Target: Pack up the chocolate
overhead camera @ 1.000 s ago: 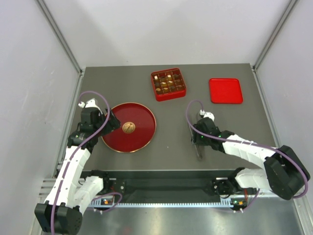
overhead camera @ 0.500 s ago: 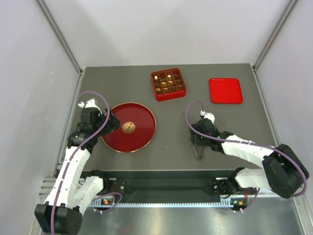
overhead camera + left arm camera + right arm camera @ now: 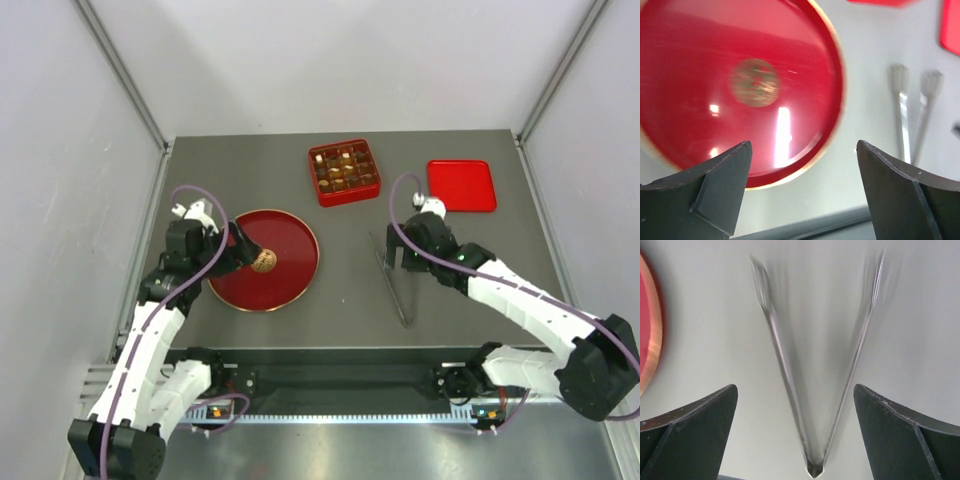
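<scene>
**Chocolate sits in its box at the back; both grippers gape empty**

Chocolate (image 3: 344, 170) fills the compartments of a square red box (image 3: 349, 198) at the far middle of the grey table (image 3: 340, 300). The pieces are small, a mix of dark brown, tan and pale. From above they are too small to count with any certainty. To the right of the box, and apart from it, a flat red lid (image 3: 461, 185) lies on the table.

The left gripper (image 3: 241, 256) hangs over the left part of a round red plate (image 3: 292, 240), its fingers spread wide with nothing between them. A flat golden emblem decorates the middle of the plate. In the left wrist view the left gripper (image 3: 803, 145) frames the plate (image 3: 690, 65), and the emblem (image 3: 754, 82) shows blurred ahead of the fingertips. It appears clear of them, though the overhead view is too coarse to settle that.

The right gripper (image 3: 403, 256) hovers right of centre, above a pair of metal tongs (image 3: 392, 285) that lie flat on the table. Its jaws are parted wide and grip nothing. In the right wrist view the right gripper (image 3: 794, 387) straddles the tongs (image 3: 777, 360), which form a V with the joint nearest the camera and the two tips pointing away. The tongs (image 3: 912, 120) also appear at the right edge of the left wrist view, beyond the plate's rim.
</scene>
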Robot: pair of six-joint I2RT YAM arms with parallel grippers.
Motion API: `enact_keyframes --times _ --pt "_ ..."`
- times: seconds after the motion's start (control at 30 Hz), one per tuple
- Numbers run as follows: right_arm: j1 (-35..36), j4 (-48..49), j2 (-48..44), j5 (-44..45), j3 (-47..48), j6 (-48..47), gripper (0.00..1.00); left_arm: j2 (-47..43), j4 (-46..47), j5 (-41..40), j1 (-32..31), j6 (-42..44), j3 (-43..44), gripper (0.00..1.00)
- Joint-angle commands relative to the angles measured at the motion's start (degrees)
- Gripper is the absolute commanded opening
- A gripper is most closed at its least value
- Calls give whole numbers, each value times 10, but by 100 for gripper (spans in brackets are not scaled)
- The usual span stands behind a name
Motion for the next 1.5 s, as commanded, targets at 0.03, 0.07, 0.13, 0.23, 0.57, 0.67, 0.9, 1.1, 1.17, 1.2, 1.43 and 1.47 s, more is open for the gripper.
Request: enact_keyframes --times 0.03,0.07,0.13,0.23,0.57,0.67,0.9,1.1,1.17,1.2,1.43,1.47 --pt "-47 -51 -1 22 130 -80 100 27 69 99 -47 -41 -5 89" --pt "-61 -50 7 17 146 -92 100 34 83 88 -64 -49 -4 89" --pt "-101 -50 40 3 194 -127 98 63 91 64 -126 -62 9 89" --pt "-156 -43 107 -31 252 -160 90 121 93 0 -212 -70 46 89" --pt "-258 -8 369 -88 427 -205 53 299 159 -43 -309 -70 161 88" --pt "-277 -5 429 -90 463 -201 50 311 187 -51 -309 -69 165 88" --pt "-286 23 525 -79 494 -214 44 293 153 -129 -308 -49 163 88" --pt "-291 41 550 -53 494 -224 41 257 154 -168 -307 -45 125 89" --pt "-292 43 556 -51 495 -226 40 251 156 -173 -307 -40 118 89" --pt "-292 47 564 -49 493 -226 40 246 154 -177 -306 -38 115 89" --pt "-295 42 581 -39 502 -226 37 236 149 -189 -306 -34 103 89" --pt "-297 43 582 -44 502 -223 36 233 152 -189 -306 -34 100 89"
